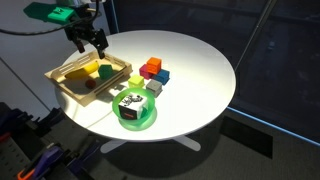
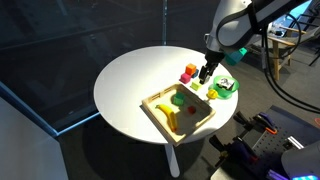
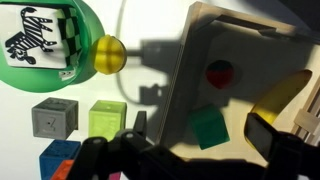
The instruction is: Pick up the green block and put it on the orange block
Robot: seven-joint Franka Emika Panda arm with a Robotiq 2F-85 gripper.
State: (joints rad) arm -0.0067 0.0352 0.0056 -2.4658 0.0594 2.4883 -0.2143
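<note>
Above wooden tray (image 1: 62,85), gripper (image 1: 88,42) wide open, holding nothing. Inside tray, near its wall, green block (image 3: 208,127), free on top. Outside the rim, orange block (image 1: 153,64), crowded among other blocks (image 1: 160,76).
</note>
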